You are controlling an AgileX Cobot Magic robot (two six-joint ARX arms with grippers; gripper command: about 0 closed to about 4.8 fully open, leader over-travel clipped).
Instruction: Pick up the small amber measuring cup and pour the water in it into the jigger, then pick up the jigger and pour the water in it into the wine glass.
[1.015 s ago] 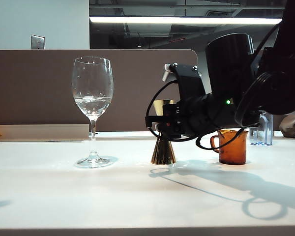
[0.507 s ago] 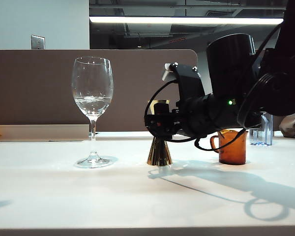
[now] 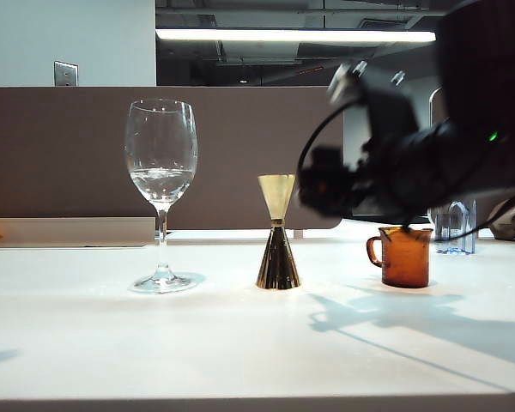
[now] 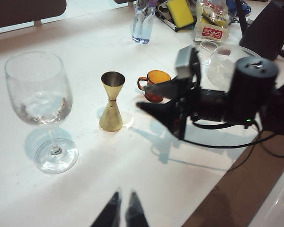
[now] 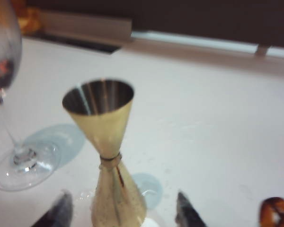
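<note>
Your right tool (image 4: 149, 98) hangs above the table (image 3: 240, 343) at about 3 o'clock of the jigger (image 3: 278, 232), fingers spread wide and holding nothing; in the right wrist view the two fingertips (image 5: 61, 210) flank the jigger's base with clear gaps, touching neither side. Your left tool (image 4: 123, 213) is held high above the table, fingers nearly together, empty, well apart from everything.

Watch two things. The jigger is narrow-waisted and tall for its foot, so a finger brushing its upper cone as the arm swings could topple it. The wine glass (image 3: 161, 193) stands at 9 o'clock of the jigger, top-heavy on a thin stem; a sideways sweep would tip and spill it.

The wine glass holds clear water (image 3: 161, 180) pooled in the lower part of its bowl. The jigger stands upright, pale cone up; its top cup looks empty from the wrist view, though a film of water would be hard to see. The small amber measuring cup (image 3: 403, 256) stands upright at 3 o'clock of the jigger, its contents not readable.
</note>
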